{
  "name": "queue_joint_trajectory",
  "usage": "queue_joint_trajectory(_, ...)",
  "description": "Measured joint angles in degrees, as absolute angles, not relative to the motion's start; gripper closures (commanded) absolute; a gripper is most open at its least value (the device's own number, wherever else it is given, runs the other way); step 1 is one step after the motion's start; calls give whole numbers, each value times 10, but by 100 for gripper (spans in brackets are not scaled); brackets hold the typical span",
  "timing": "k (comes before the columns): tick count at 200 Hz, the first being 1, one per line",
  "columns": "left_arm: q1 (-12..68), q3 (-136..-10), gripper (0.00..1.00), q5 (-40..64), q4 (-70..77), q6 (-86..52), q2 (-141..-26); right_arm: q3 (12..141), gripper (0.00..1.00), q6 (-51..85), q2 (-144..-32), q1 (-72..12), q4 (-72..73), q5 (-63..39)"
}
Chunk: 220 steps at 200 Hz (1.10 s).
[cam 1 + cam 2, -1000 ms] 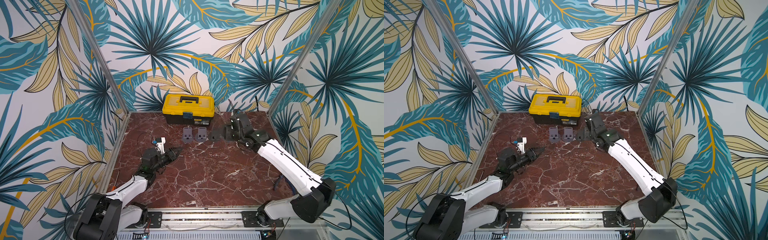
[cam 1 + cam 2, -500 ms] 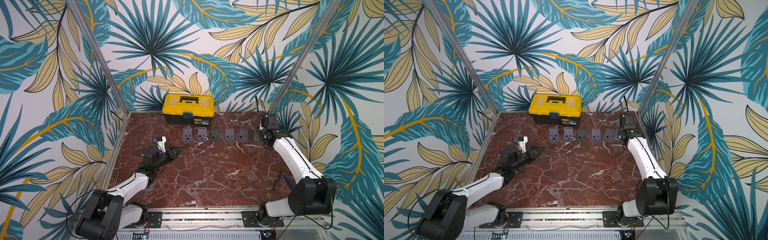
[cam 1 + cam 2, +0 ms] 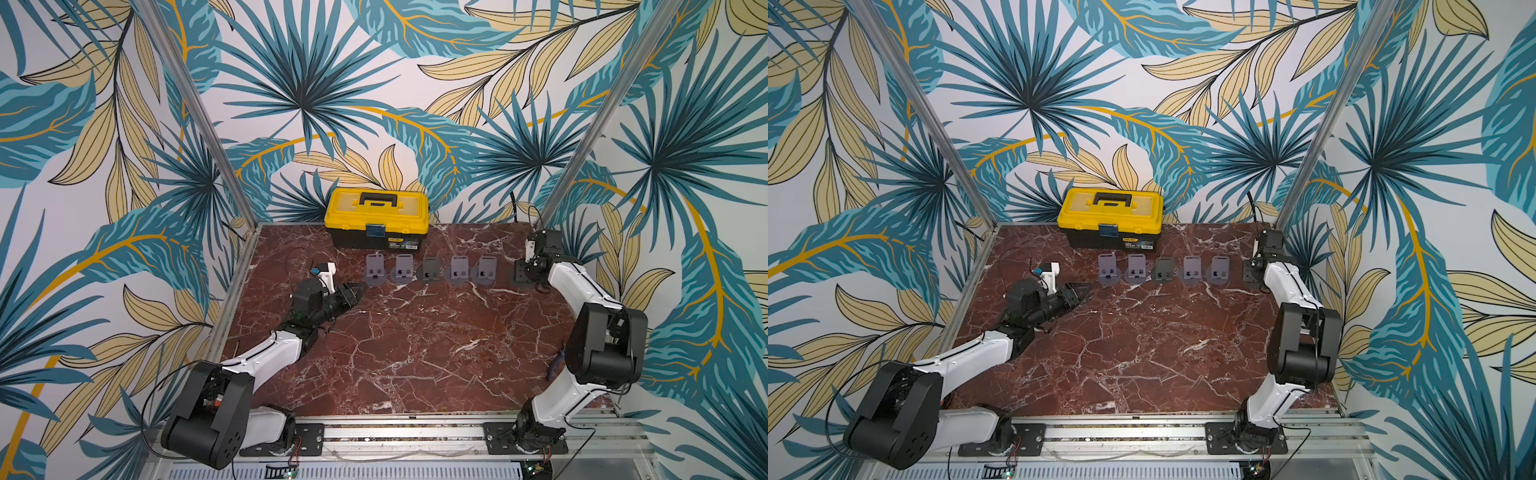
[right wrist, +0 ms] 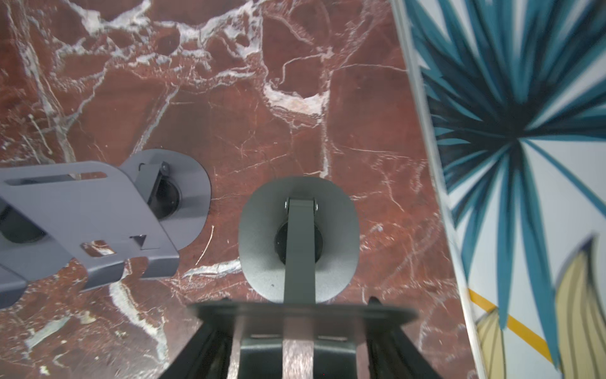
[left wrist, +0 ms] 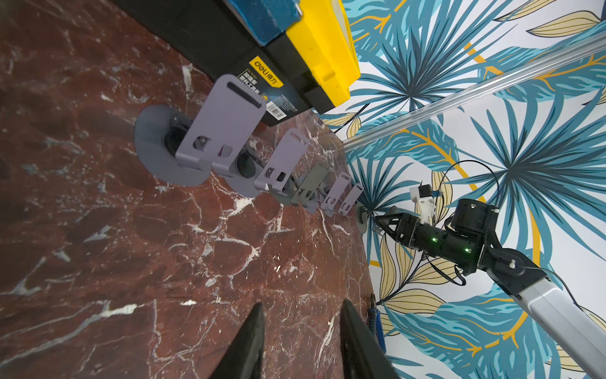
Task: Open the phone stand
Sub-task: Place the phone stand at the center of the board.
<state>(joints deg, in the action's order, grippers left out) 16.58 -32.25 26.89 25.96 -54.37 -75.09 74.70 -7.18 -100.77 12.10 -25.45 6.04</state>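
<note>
veined red marble (image 4: 213,108) carries a matte grey, oval-based phone stand (image 4: 259,236).

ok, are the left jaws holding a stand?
No: in the left wrist view the left jaws are apart and empty over the table, short of the nearest stand.

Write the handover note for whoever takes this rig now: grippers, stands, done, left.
Left gripper: open, empty, low over the table near the row's left end.
Right gripper: shut on the dark end stand, at its plate; base just above the table.
Stands: five open stands in a row before the yellow toolbox; the dark one at the right end.
Done: five look open.
Left: finish the dark one and release; I cannot tell whether it is fully open.
</note>
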Motion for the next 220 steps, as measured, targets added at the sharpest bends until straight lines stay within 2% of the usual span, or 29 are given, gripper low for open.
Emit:
queue_joint_trajectory(42, 164, -346, 61, 270, 245, -524, -755, 786, 62, -104, -1062, 126, -253, 37)
queue_joint_trajectory(124, 162, -346, 62, 268, 236, -519, -783, 816, 58, -123, -1100, 129, -255, 14)
queue_joint_trajectory(187, 162, -346, 62, 268, 235, -519, -783, 819, 41, -123, -1119, 130, -255, 10)
queue_joint_trajectory(220, 162, -346, 62, 268, 235, -518, -783, 820, 28, -122, -1120, 130, -256, 11)
